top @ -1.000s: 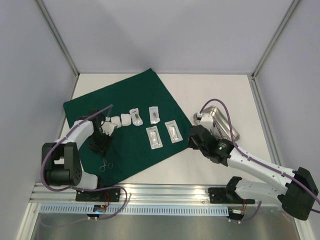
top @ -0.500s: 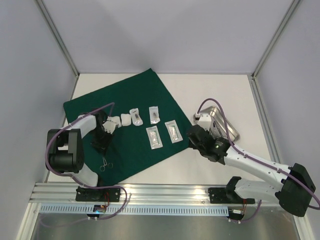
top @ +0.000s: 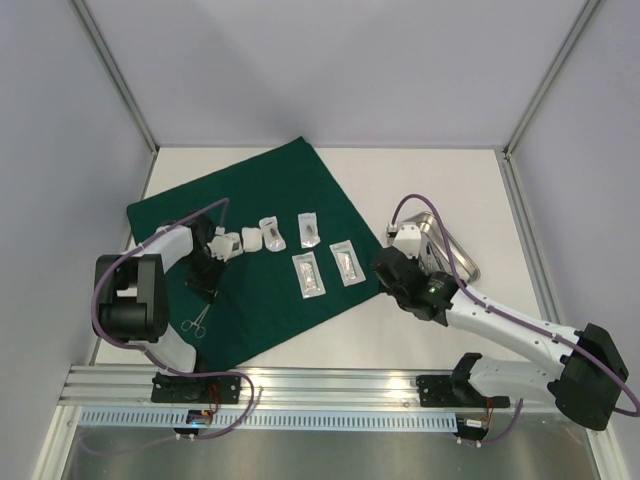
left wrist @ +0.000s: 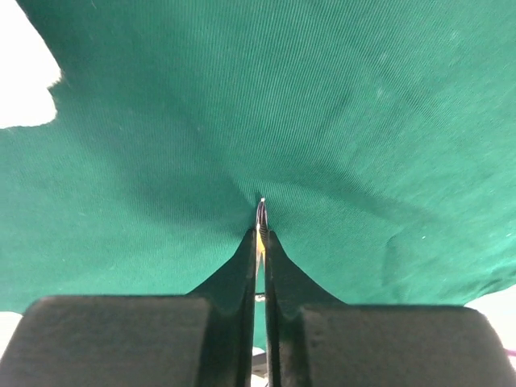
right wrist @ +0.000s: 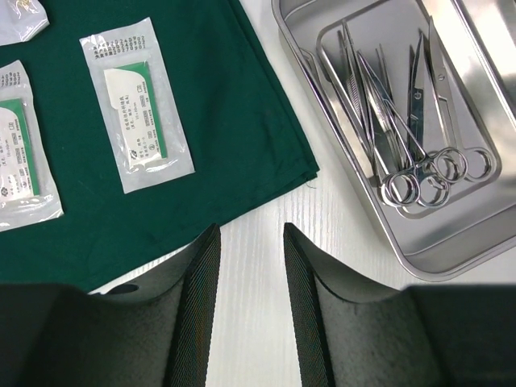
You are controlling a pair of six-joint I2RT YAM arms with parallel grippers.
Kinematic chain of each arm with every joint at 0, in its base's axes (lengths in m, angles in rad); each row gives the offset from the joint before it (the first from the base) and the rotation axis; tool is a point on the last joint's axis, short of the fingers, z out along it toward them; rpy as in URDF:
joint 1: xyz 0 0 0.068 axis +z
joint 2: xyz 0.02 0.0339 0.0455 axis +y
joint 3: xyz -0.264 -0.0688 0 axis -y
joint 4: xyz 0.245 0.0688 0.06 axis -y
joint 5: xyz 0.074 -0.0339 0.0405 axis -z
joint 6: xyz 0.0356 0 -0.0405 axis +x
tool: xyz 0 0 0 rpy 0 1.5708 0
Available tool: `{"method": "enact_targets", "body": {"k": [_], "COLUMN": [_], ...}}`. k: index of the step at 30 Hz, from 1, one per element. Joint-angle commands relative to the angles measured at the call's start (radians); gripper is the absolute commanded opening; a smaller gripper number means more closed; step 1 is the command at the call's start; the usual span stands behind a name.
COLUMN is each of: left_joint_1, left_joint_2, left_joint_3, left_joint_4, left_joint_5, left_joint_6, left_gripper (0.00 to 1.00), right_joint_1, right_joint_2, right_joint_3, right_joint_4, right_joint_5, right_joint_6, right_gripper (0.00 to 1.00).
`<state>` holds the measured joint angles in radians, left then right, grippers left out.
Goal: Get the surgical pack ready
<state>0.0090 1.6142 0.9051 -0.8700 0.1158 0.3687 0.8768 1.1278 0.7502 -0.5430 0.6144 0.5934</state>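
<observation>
The dark green cloth (top: 270, 190) lies flat on the table. My left gripper (top: 205, 283) is low over the cloth's left part, shut on a slim metal instrument (left wrist: 260, 211). The instrument's tip pokes out past the fingertips, and its ring handles (top: 194, 323) trail toward the near edge. White gauze pieces (top: 240, 241) and clear pouches (top: 308, 273) lie in a row on the cloth. My right gripper (right wrist: 250, 242) hangs open over bare table, between the cloth's corner (right wrist: 306, 173) and the steel tray (right wrist: 484, 234). Several instruments (right wrist: 387, 121) lie in that tray.
The steel tray (top: 468, 268) sits to the right of the cloth, near the right arm. Another pouch (right wrist: 137, 105) lies close to the cloth's right edge. Grey walls with metal posts enclose the table on three sides.
My left gripper has closed onto the metal instrument, and its ring handles have swung left on the cloth. The right arm has edged a little left, its jaws unchanged.
</observation>
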Motion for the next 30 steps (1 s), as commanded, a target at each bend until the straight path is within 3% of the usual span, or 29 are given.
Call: {"method": "enact_targets", "body": {"k": [1, 8, 9, 10, 13, 14, 23, 30], "left_joint_1": [-0.032, -0.055, -0.055, -0.055, -0.055, -0.055, -0.055, -0.055], "left_joint_2": [0.003, 0.003, -0.008, -0.02, -0.071, -0.088, -0.102, -0.042], "left_joint_3": [0.038, 0.064, 0.06, 0.049, -0.014, -0.043, -0.11, -0.138], "left_joint_4": [0.037, 0.049, 0.043, 0.04, 0.029, 0.028, 0.026, 0.091], "left_joint_5": [0.044, 0.025, 0.022, 0.016, -0.03, -0.041, -0.073, -0.142], "left_joint_6": [0.019, 0.039, 0.051, 0.061, 0.101, 0.108, 0.131, 0.131], "left_gripper": [0.01, 0.02, 0.06, 0.21, 0.46, 0.47, 0.43, 0.28], "right_joint_1": [0.005, 0.005, 0.005, 0.005, 0.005, 0.005, 0.005, 0.005], "right_joint_2": [0.0, -0.011, -0.016, -0.017, -0.029, -0.034, -0.046, -0.063], "right_joint_3": [0.043, 0.046, 0.046, 0.046, 0.037, 0.034, 0.021, 0.014], "right_joint_4": [-0.003, -0.011, -0.015, -0.018, -0.021, -0.021, -0.032, -0.043], "right_joint_5": [0.054, 0.059, 0.059, 0.061, 0.061, 0.061, 0.048, 0.059], "right_joint_6": [-0.018, -0.027, -0.026, -0.026, -0.023, -0.021, -0.01, -0.009], "right_gripper": [0.4, 0.4, 0.4, 0.4, 0.4, 0.4, 0.4, 0.4]}}
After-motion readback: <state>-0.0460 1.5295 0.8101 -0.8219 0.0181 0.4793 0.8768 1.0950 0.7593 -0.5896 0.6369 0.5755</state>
